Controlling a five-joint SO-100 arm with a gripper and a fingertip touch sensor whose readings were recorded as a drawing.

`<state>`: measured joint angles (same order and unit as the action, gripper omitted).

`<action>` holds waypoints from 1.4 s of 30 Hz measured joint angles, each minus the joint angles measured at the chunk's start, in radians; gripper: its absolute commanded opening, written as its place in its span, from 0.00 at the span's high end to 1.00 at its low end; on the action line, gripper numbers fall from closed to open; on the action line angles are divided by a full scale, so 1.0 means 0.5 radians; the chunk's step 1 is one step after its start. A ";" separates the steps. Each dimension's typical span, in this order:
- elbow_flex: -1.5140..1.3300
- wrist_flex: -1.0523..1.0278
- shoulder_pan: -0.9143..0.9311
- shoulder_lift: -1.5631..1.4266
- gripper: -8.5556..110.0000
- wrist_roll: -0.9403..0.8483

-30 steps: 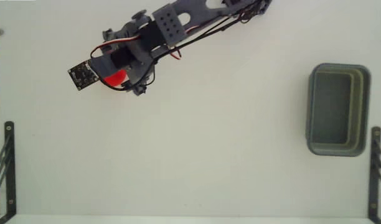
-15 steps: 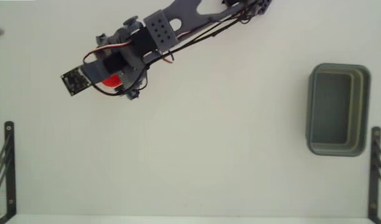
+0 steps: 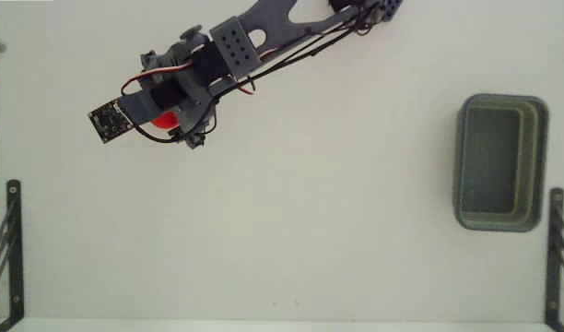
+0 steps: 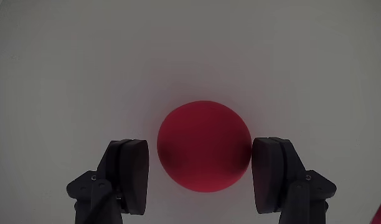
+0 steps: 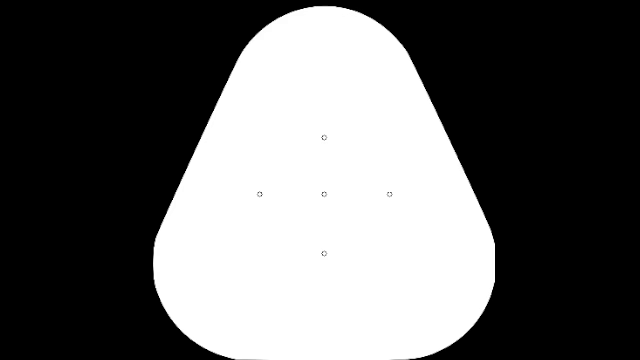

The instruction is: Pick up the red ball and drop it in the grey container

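The red ball (image 4: 203,146) lies on the white table between my gripper's (image 4: 202,152) two dark fingers. The right finger (image 4: 274,174) is at the ball's edge, while a narrow gap shows between the ball and the left finger (image 4: 129,174), so the jaws stand open around it. In the fixed view only a sliver of the red ball (image 3: 165,120) shows under the arm's wrist at the upper left, and the gripper (image 3: 160,117) is mostly covered by the arm. The grey container (image 3: 466,161), a rounded rectangular tub, sits empty at the far right.
Black metal brackets stand at the lower left (image 3: 10,240) and lower right (image 3: 557,249) table edges. The arm's links and cables (image 3: 264,37) reach in from the top centre. A wide stretch of white table lies between the ball and the container.
The arm has swung a little to the left over the ball during the last second, most of it early on. The ball and container have not moved.
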<state>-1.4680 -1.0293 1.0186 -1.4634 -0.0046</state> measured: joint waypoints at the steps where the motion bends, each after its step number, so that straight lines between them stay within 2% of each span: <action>1: 0.000 0.000 0.000 0.000 0.00 0.000; 12: 0.000 0.000 0.000 0.000 0.00 0.000; 42: -0.331 0.436 -0.003 0.040 0.00 0.000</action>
<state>-1.6337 -0.8115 1.0170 -1.4435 -0.0046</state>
